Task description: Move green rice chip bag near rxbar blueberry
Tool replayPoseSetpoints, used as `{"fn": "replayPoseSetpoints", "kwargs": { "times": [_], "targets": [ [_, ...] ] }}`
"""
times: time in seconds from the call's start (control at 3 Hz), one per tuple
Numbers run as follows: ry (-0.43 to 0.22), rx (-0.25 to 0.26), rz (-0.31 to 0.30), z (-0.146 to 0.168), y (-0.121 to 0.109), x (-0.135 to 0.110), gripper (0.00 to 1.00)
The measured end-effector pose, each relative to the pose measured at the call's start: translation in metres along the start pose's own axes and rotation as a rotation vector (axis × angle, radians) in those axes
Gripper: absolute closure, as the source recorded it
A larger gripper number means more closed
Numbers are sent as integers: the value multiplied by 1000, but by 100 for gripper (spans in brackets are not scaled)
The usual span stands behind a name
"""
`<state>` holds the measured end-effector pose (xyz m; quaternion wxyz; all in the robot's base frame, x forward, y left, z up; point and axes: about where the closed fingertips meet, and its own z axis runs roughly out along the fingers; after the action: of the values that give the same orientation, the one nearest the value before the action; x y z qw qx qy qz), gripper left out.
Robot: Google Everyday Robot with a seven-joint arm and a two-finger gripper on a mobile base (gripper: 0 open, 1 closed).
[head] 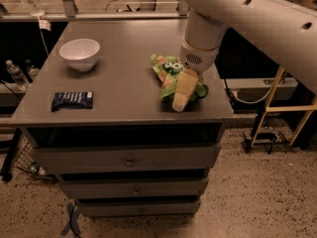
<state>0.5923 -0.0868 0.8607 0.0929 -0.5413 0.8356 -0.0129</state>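
Note:
The green rice chip bag (168,72) lies crumpled on the right part of the grey cabinet top (124,83). The rxbar blueberry (72,100), a small dark blue bar with white lettering, lies flat near the front left corner. My gripper (182,94) hangs from the big white arm and sits right over the bag's right front part, its pale fingers reaching down toward the tabletop. It hides part of the bag.
A white bowl (79,53) stands at the back left of the cabinet top. Drawers (130,158) sit below the front edge. A yellow-legged frame (277,103) stands on the floor to the right. A bottle (17,73) sits left of the cabinet.

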Motion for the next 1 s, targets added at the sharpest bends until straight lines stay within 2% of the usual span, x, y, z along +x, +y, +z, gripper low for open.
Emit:
{"fn": "replayPoseSetpoints", "kwargs": {
  "times": [0.33,0.67,1.0],
  "targets": [
    [3,-21,1,12,3,-4,14],
    [-1,-35,-1,20,6,-5,38],
    [-45,-34,-17,11,4,-9,61]
  ]
}}
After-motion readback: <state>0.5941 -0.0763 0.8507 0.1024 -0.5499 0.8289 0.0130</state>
